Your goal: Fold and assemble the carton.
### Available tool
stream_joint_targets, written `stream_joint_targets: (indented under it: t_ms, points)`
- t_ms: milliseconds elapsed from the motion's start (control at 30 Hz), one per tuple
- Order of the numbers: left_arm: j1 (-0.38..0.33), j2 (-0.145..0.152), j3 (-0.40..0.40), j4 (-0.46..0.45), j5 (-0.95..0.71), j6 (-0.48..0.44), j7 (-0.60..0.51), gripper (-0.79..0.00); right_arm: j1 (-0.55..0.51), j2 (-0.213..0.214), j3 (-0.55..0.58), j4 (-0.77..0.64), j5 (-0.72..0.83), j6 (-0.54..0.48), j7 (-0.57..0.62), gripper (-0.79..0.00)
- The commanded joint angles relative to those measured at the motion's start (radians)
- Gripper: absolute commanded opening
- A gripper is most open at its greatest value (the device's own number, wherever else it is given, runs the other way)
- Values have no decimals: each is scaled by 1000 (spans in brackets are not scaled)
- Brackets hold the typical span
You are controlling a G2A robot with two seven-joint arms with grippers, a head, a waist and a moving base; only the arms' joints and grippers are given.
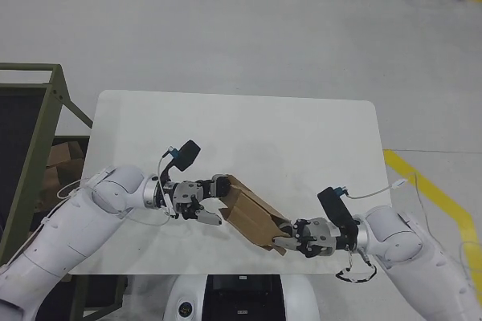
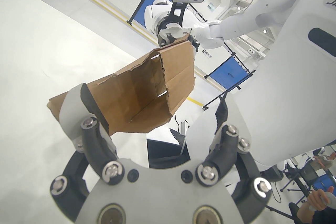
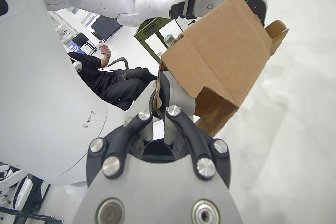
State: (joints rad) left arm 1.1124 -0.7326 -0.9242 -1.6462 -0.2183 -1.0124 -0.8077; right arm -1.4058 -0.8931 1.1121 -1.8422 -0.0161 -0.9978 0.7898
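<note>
At the left of the room a green rack [image 1: 59, 87] stood beside the white worktop [image 1: 305, 136], with brown cardboard [image 1: 64, 160] lying in it. Next along, the left gripper [image 1: 216, 201] had its fingers [image 2: 74, 104] spread wide around one end of the carton [image 1: 253, 213]. One pad lay against the cardboard and the other stood well apart from it, so I judged it was steadying that end, not gripping it.

The carton hung slantwise between the two arms, over the near edge of the worktop. Whether its lower corner touched the surface I could not tell.

At the other end the right gripper [image 3: 160, 89] had its fingers pinched tight on a ragged edge of the cardboard. Beyond it a yellow line [image 1: 434, 193] ran across the floor.

To my eye the job was perhaps halfway done. The carton was already opened up from flat into a four-sided sleeve, its walls roughly square to one another. Both ends gaped, though, and the end flaps stuck out loose. Squaring it fully, then folding and tucking those flaps, looked like what remained.
</note>
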Motion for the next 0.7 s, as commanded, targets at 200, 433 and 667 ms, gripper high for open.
stream_joint_targets:
  t_ms: [200,433,667]
  points:
    - [-64,21,93,5,-2,0,0,0,15,3,-17,5,-4,7,1,-785]
    - [-106,40,145,13,-13,0,0,0,15,6,-16,10,-13,-3,-23,-785]
    - [-138,56,195,1,2,0,0,0,14,10,-20,7,-21,-3,-33,-785]
